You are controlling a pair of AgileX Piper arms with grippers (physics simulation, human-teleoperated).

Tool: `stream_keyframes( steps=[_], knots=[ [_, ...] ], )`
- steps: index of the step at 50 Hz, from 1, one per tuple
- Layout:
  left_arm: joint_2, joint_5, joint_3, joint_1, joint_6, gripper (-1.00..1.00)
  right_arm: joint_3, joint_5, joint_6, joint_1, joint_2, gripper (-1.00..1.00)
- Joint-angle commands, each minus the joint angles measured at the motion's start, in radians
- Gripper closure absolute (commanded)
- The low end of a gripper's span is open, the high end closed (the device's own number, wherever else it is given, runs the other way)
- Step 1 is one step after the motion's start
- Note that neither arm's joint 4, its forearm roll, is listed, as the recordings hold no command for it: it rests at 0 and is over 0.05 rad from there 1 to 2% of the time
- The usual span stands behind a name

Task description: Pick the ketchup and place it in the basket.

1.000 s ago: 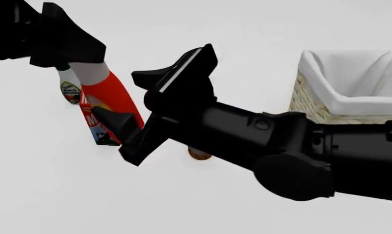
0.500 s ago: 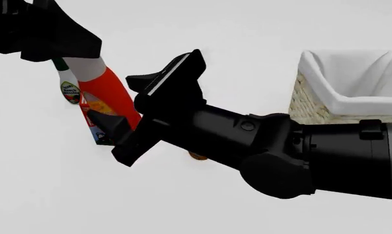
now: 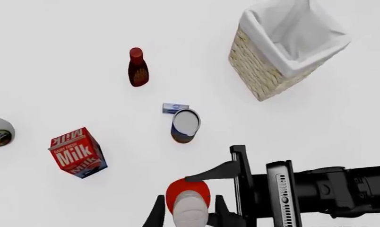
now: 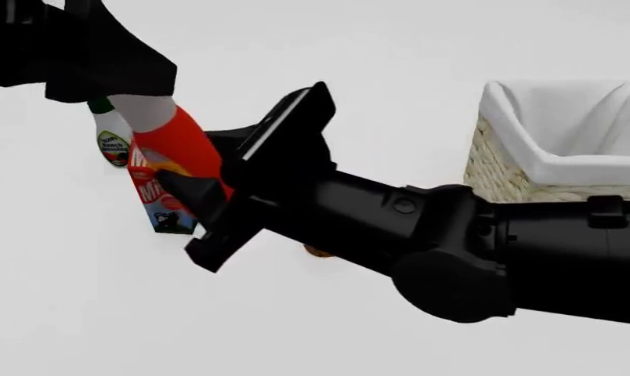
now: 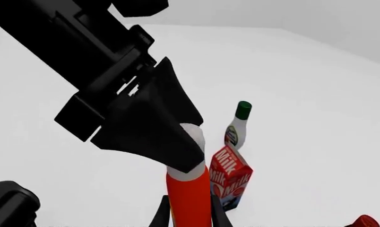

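Ketchup point(image 4: 179, 145) is held in the air above the table point(image 4: 74, 305), and both my grippers are at it. My left gripper point(image 3: 188, 215) comes down over the white cap, a finger point(image 3: 156, 213) on either side of it, though I cannot tell whether they are pressing it. My right gripper point(image 5: 186, 213) reaches in from the side with its two fingers straddling the orange-red body; again contact is too close to call. One basket point(image 4: 561, 141), wicker with white lining, sits well apart on the right side of the front view.

Counting from the left wrist view: one milk carton point(image 3: 77, 152) just beside the ketchup, one dark red-brown bottle point(image 3: 137, 67) farther out, one can point(image 3: 185, 125) standing with its top showing, and one small blue-and-white box point(image 3: 175, 108) touching or just beside that can. One white bottle with a green cap point(image 5: 238, 125) stands behind the milk carton. That makes three bottles in all, counting the ketchup.
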State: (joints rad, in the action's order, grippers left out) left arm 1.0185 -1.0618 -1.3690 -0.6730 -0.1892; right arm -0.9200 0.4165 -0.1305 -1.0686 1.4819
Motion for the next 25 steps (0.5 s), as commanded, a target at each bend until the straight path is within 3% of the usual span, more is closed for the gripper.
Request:
stream_keyframes(
  steps=[1, 25],
  knots=[
    [0.002, 0.02, 0.007, -0.014, 0.012, -1.0, 0.011, 0.002, 0.009, 0.006, -0.016, 1.0],
    [0.011, 0.093, -0.033, 0.032, 0.013, -1.0, 0.076, 0.015, 0.022, 0.004, -0.065, 1.0]
  ],
)
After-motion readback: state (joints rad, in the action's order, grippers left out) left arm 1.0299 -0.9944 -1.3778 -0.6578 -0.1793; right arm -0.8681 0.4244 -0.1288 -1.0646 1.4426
